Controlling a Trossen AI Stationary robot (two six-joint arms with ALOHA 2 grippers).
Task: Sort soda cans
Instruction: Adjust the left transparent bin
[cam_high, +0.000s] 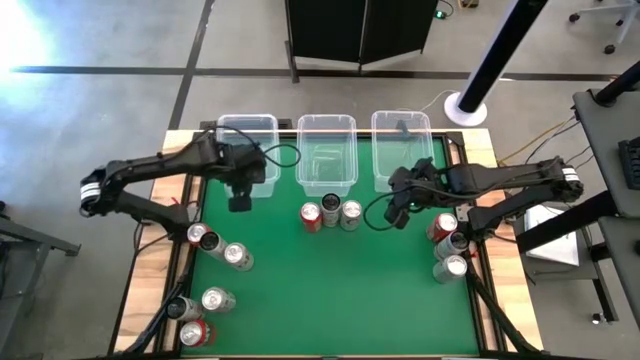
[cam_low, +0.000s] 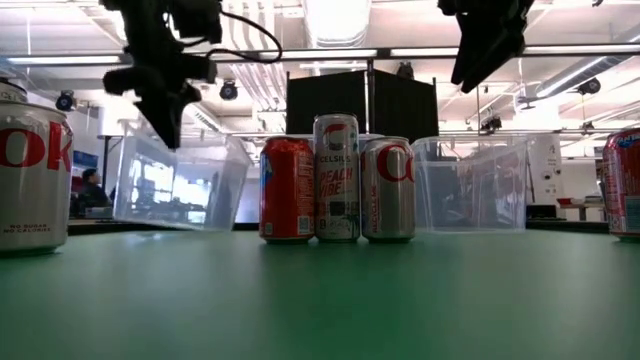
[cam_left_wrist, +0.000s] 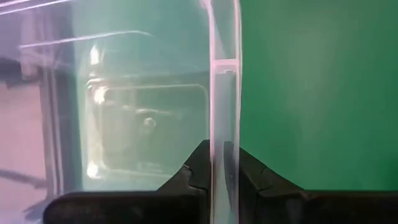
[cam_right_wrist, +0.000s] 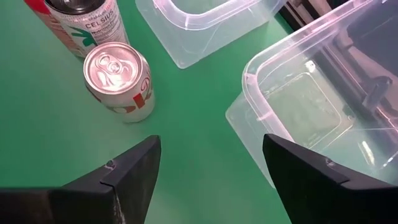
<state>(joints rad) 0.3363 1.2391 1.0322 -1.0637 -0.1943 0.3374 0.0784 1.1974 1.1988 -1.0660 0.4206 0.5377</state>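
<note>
Reaching inward, my left gripper (cam_high: 240, 203) hangs over the left bin's rim (cam_high: 272, 160), fingers nearly closed on it; my right gripper (cam_high: 396, 214) hovers agape, empty, near three cans (cam_high: 331, 212).

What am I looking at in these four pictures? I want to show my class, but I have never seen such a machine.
It is a robot with two dark arms at a green table. One picture looks down from above, one sits at table height, and two come from cameras on the wrists. The left gripper hangs over the edge of the left clear bin; its fingers look close together. The right gripper is open, near the right bin. The left one holds the left bin's edge; the right one holds nothing. A middle bin stands between them, three soda cans stand in front of it, and more cans stand at both sides.
</note>
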